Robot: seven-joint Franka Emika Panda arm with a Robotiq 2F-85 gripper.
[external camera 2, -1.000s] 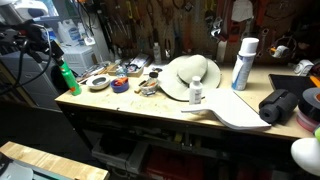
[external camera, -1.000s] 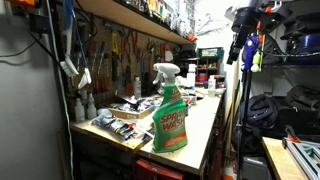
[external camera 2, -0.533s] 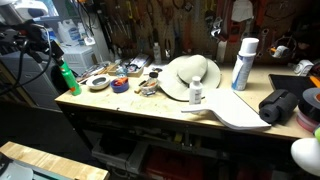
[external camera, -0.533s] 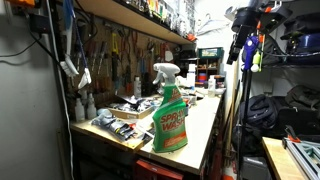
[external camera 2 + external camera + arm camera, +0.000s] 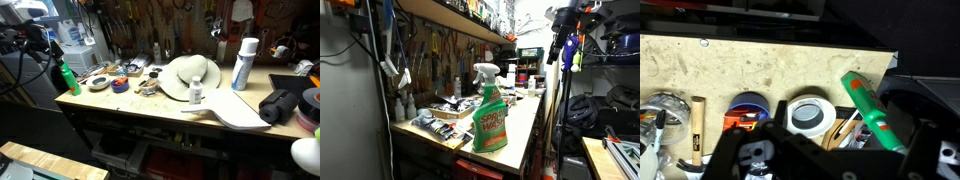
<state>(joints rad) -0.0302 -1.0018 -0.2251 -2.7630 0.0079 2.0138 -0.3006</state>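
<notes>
My gripper (image 5: 838, 150) hangs high above the end of a wooden workbench (image 5: 760, 65), and its dark fingers frame the bottom of the wrist view, spread apart with nothing between them. Below it lie a green spray bottle (image 5: 870, 110), a white bowl, a blue bowl (image 5: 747, 108) and a hammer (image 5: 697, 125). The spray bottle stands upright at the bench end in both exterior views (image 5: 490, 115) (image 5: 65, 77). The arm (image 5: 568, 25) (image 5: 30, 45) stays off the bench edge, touching nothing.
On the bench (image 5: 150, 105) are a white hat (image 5: 190, 75), a small white bottle (image 5: 196, 93), a white spray can (image 5: 243, 63), a black bundle (image 5: 280, 105) and small tools. A tool wall and shelf (image 5: 450, 15) run behind it.
</notes>
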